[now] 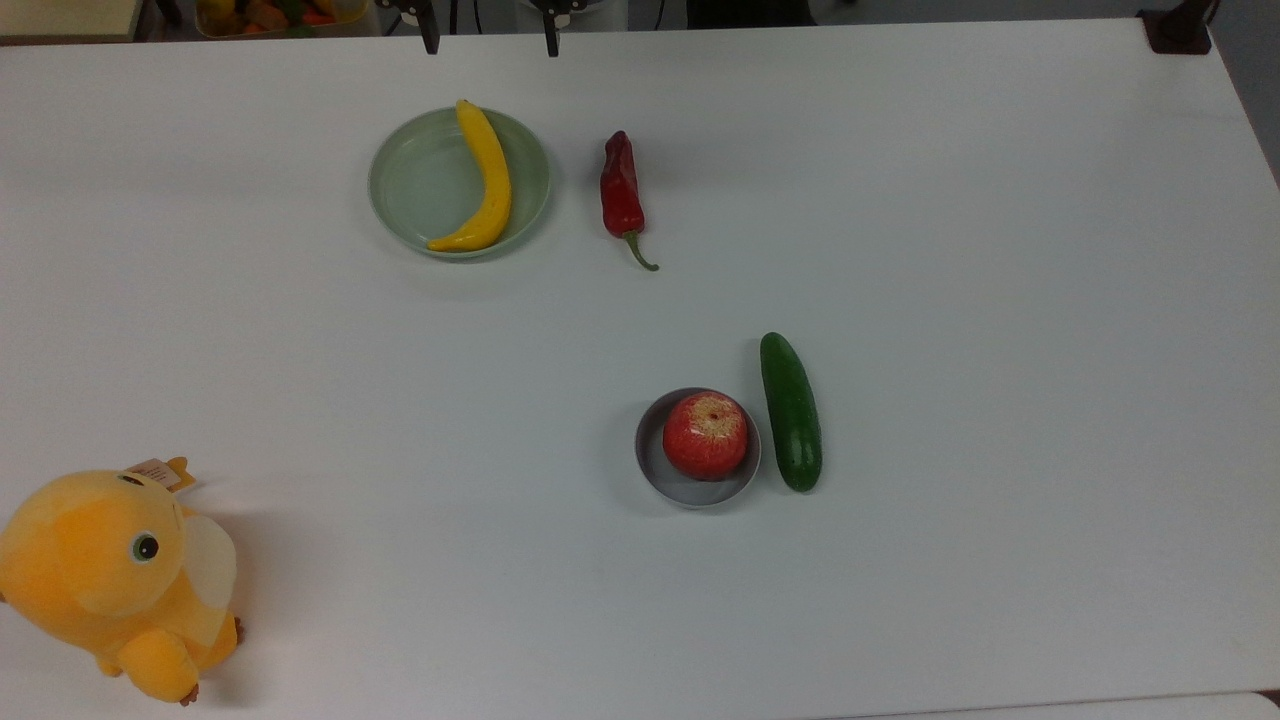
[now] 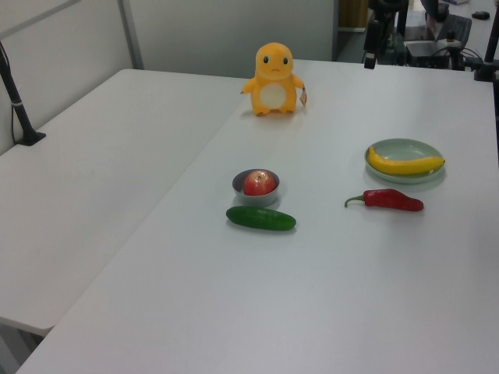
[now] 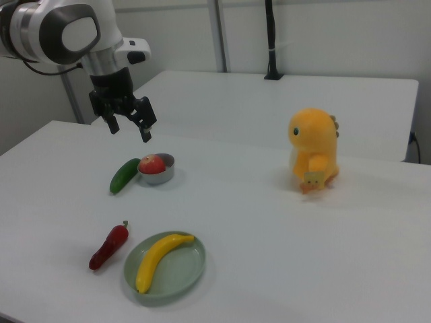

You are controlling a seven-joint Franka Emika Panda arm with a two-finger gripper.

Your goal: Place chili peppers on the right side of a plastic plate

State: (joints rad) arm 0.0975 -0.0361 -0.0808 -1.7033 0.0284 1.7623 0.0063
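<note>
One claw (image 3: 129, 128) hangs spread wide above the surface (image 1: 1000, 300); chili pepper (image 1: 621, 195) lies just beside the plate (image 1: 410, 185), cucumber (image 1: 791, 411) well apart.

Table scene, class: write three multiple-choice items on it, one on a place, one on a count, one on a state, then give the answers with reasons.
1. In the top view, where does the chili lie?
A. on the green plate
B. on the table, to the right of the green plate
C. in the grey dish

2. How many round dishes are on the table?
A. one
B. two
C. three

3. What is the gripper doing?
A. hanging open above the table
B. gripping the cucumber
C. pressing on the apple

Answers:
1 B, it lies on bare table beside the green plate.
2 B, the green plate and the grey dish.
3 A, its fingers are apart and hold nothing.
</note>
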